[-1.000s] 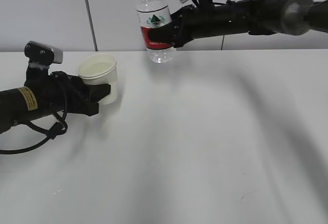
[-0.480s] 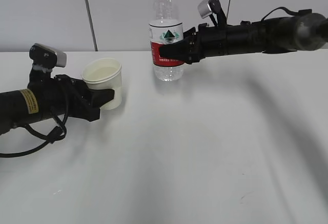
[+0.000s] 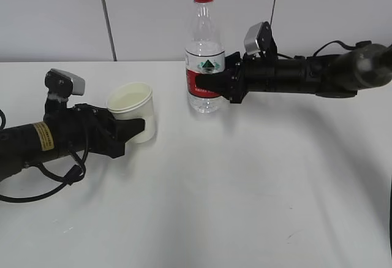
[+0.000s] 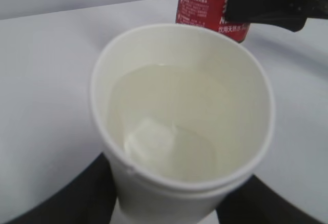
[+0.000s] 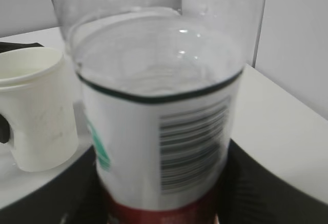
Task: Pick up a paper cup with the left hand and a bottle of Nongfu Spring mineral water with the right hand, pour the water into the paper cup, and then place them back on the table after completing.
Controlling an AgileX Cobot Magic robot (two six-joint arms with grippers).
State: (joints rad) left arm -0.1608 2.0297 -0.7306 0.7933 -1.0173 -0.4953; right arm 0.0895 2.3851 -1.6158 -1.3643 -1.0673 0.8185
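Observation:
The white paper cup (image 3: 135, 110) stands upright at the table's left and holds clear water (image 4: 169, 116). My left gripper (image 3: 136, 126), on the arm with the yellow label, is shut on the cup's lower wall; the cup fills the left wrist view (image 4: 179, 183). The clear bottle (image 3: 206, 59) with a red-and-white label and open neck stands upright, its base at or just above the table (image 3: 245, 188). My right gripper (image 3: 205, 84) is shut on its label. In the right wrist view the bottle (image 5: 159, 131) is close and the cup (image 5: 38, 111) is at its left.
A grey wall with a dark vertical seam (image 3: 105, 16) stands behind the table. A black cable (image 3: 55, 173) loops on the tabletop under my left arm. The bottle's red label (image 4: 210, 3) shows just beyond the cup in the left wrist view.
My right arm has brought the bottle down and to the right, turning it upright, to table height. My left arm has shifted the cup to the right and slightly lower.

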